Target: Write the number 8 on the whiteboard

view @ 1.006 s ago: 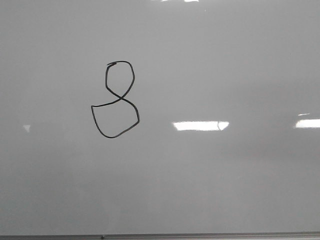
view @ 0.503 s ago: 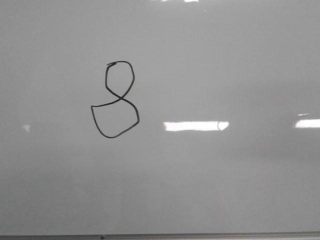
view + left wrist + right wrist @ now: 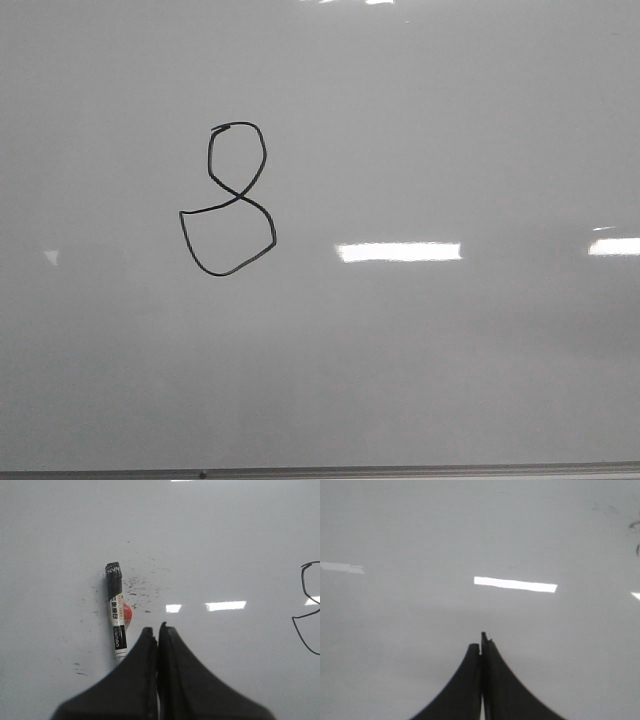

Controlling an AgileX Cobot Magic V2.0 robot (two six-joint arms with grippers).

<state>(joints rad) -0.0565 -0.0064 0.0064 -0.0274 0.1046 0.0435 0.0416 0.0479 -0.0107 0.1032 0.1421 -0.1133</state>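
You have the number 8 (image 3: pixel 228 200) already drawn on the whiteboard (image 3: pixel 450 380), left of centre in the front view, both loops closed, so the task looks done or almost done. The marker (image 3: pixel 116 611) sits upright against the board just beside the left end effector (image 3: pixel 157 630), cap on, not held. Both end effectors are pressed together with nothing between; the right end effector (image 3: pixel 481 640) hovers over a bare part of the board.

Risks, as I judge: if you move the left arm sideways, the fingers can knock the marker off the board. Dragging a finger across the 8 will smear it, bc whiteboard ink wipes off w/ little contact.

The surface is pale grey, shiny, w/ bright light reflections (image 3: pixel 398 252) and small black specks near the marker. A thin grey frame edge (image 3: pixel 400 470) runs along the bottom. Nothing else of the room is in view
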